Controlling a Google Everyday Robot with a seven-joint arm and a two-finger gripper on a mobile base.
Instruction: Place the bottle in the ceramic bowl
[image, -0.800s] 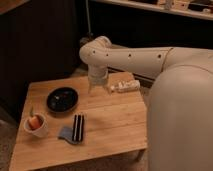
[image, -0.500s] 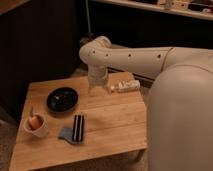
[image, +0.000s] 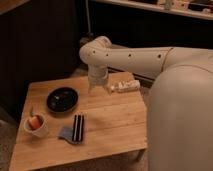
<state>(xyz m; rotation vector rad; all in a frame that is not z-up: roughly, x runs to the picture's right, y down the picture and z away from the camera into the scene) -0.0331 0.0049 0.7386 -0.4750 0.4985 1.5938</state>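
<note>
Mostly the right side is filled by the robot's smooth, rounded cream body (image: 185, 115). Its arm (image: 135, 57), a tube of the same matte shell with a row of small dark dots, reaches from 3 o'clock toward the middle of the view and bends down at a bulbous joint.

Below it stands a low rectangular table (image: 115, 125) of pale wood with the grain running lengthwise and straight, square edges. Dark floor and dark panels surround it at 9 and 12 o'clock. Its front right quarter, toward 4 o'clock, is bare wood.

On the table at 10 o'clock sits the ceramic bowl (image: 62, 99), wide, shallow, round, black and glossy, well inside the edges. At 6 o'clock lies a grey-blue cloth (image: 65, 133) with a flat black-striped item (image: 77, 127) on it. At 9 o'clock, close to the left edge, stands a small white cup (image: 36, 126) with orange contents.

The bottle (image: 125, 86) lies on its side at 2 o'clock, near the back edge. It is slim and whitish, and any label is too faint to read. It is well apart from the bowl.

The gripper (image: 95, 86) hangs at 1 o'clock over the table's back part, between bowl and bottle, with the bottle just beside it at 3 o'clock. I cannot tell whether the gripper is open or closed.
</note>
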